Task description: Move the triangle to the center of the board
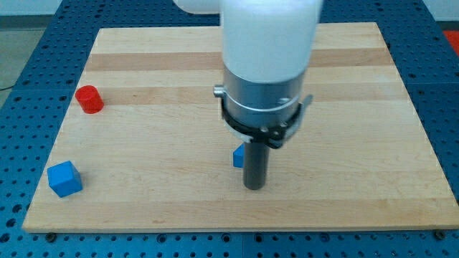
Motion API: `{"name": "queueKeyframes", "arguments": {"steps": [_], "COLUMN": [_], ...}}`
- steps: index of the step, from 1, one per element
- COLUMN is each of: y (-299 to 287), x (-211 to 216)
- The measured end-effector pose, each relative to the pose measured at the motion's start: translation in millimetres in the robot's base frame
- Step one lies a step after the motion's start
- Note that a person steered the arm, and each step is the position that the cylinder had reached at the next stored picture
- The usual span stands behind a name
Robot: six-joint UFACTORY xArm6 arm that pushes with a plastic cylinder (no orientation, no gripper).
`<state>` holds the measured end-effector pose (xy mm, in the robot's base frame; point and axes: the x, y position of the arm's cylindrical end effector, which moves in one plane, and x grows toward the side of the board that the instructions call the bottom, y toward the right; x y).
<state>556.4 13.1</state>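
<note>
Nearest, my tip (254,186), a bare rod holding nothing, is moving just right of a small blue block (238,156), probably the triangle, mostly hidden near the board's (358,179) centre, while farther left a blue cube (64,178) and red cylinder (90,99) are sitting apart.

— Worktop?
— A worktop (143,86) of pale, smooth wood with a visible grain, matt.
— The arm?
— A glossy white plastic shell (269,32) above a brushed metal collar (262,97); the rod (254,168) is dark and matt.
</note>
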Motion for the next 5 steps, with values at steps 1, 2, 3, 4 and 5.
{"name": "queueKeyframes", "arguments": {"steps": [1,2,3,4,5], "y": [1.9,-2.4,-29.9,-14.9,33.0], "x": [-14.3,-22.4,-28.3,-44.0,-56.8]}}
